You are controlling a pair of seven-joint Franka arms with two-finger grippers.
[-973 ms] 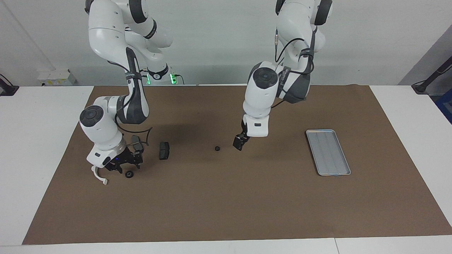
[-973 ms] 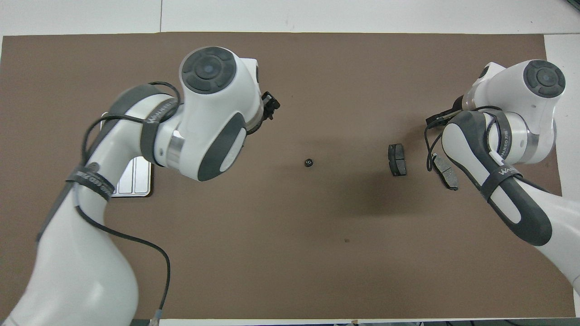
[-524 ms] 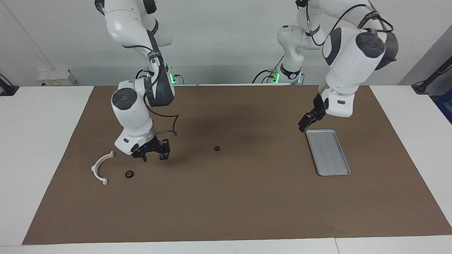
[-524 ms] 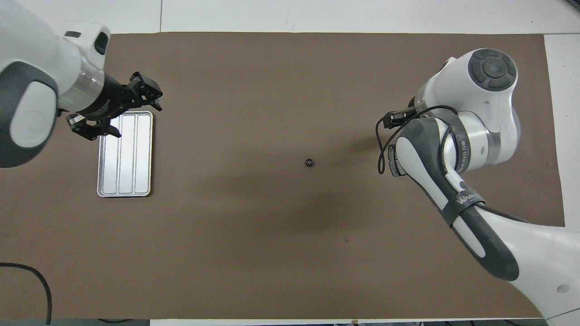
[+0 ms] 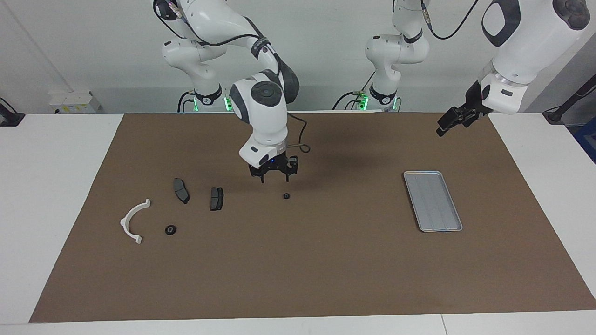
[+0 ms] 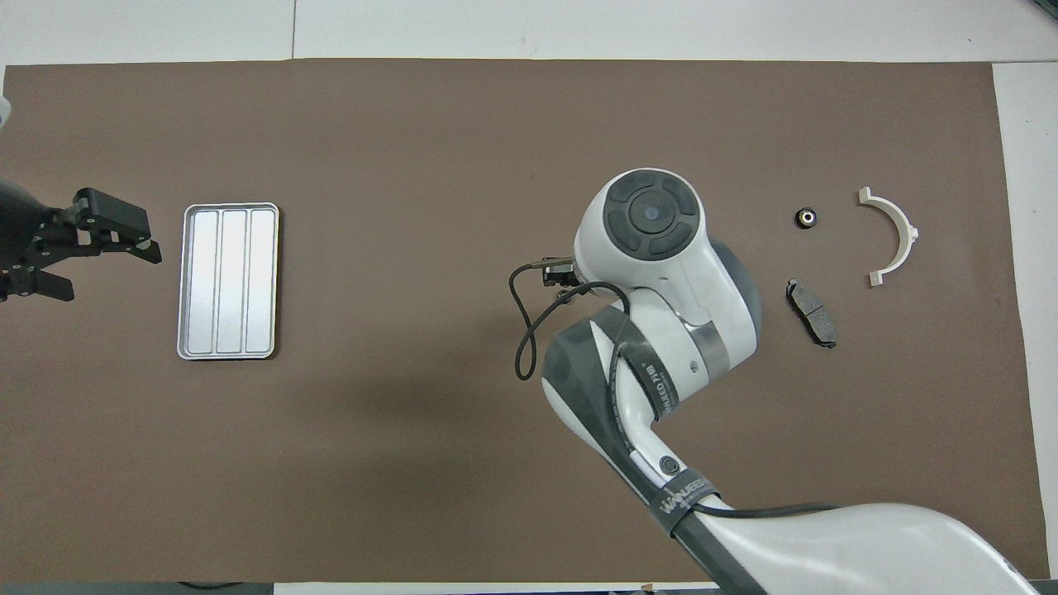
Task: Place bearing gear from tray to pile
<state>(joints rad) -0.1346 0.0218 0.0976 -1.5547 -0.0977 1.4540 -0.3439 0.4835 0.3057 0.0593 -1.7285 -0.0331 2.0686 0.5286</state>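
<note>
Small dark bearing gear (image 5: pixel 287 196) flat on brown mat (image 5: pixel 298 260), mid-table, just below right gripper (image 5: pixel 274 176), untouched. Fingers spread partway, holding nothing. Second gear (image 5: pixel 170 229) beside white bracket (image 5: pixel 133 221) and 2 brake pads (image 5: pixel 216 198). Tray (image 5: pixel 432 200) well apart. Left gripper (image 5: pixel 450 123) raised, wide, holding nothing.

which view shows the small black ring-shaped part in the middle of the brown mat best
The facing view: the small black ring-shaped part lies bare on the brown mat, just below the right gripper. In the overhead view the right arm's cable covers it partly.
</note>
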